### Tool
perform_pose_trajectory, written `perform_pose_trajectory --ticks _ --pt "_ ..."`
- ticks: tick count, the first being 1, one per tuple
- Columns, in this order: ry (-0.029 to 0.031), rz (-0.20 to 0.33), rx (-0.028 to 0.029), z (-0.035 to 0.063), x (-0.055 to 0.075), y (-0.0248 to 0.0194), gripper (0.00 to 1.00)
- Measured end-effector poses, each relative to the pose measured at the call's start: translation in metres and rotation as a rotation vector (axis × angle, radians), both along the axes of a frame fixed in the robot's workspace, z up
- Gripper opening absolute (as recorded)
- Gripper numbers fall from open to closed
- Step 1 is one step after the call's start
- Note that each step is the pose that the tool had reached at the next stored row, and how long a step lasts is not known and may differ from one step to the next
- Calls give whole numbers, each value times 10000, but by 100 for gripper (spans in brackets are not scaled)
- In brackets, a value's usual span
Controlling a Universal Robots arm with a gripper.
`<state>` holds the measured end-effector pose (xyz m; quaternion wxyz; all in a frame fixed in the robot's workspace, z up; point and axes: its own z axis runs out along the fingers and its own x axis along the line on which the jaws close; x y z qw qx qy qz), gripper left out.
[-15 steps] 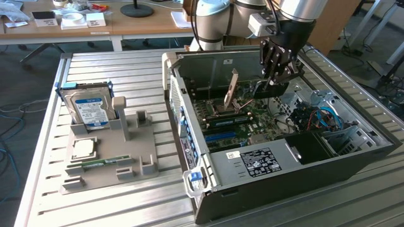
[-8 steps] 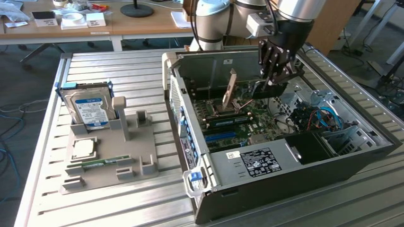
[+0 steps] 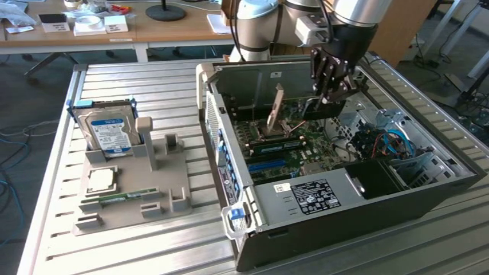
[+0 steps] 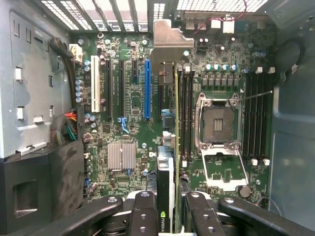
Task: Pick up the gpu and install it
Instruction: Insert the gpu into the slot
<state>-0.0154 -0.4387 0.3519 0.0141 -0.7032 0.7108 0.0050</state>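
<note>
My gripper (image 3: 332, 86) hangs inside the open computer case (image 3: 344, 229), shut on the gpu (image 3: 317, 109). In the wrist view the gpu (image 4: 166, 196) stands edge-on between my fingers (image 4: 142, 211), a thin black card with a green logo. Its silver bracket (image 4: 167, 44) points toward the case's slotted rear wall. The card hovers above the motherboard (image 4: 123, 123), beside the long blue slot (image 4: 147, 88) and slightly toward the memory slots (image 4: 184, 113). I cannot tell whether its lower edge touches the board.
An open CPU socket (image 4: 216, 123) lies next to the memory slots. The power supply (image 3: 313, 195) fills the case's near end, and blue cables lie farther right in the exterior view. Outside, on the exterior view's left, a grey fixture (image 3: 164, 189) holds a hard drive (image 3: 111, 129), a CPU (image 3: 103, 179) and a memory stick (image 3: 122, 197).
</note>
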Motion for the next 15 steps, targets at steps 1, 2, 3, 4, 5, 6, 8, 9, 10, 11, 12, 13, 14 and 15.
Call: perform_pose_trajectory --ticks 1,2,3,4,5,6,8,9,10,11,12,13,14,15 --pt "0 0 0 0 -4 0 27" --pt "0 0 0 0 -5 0 27" --pt "0 2 0 0 -5 0 27" --pt "0 2 0 0 -5 0 27" --pt "0 1 -1 0 -5 0 27" --pt "0 0 0 0 -6 0 27" --pt "1 0 0 0 -6 0 27" --pt "0 0 0 0 -6 0 27" --pt "0 0 0 0 -6 0 27" --pt "1 0 0 0 -6 0 27" --pt "0 0 0 0 -6 0 27" --pt "0 0 -1 -3 -6 -1 27" --pt "0 0 1 -10 -6 -1 27" --pt "0 0 1 -19 -6 -1 27"
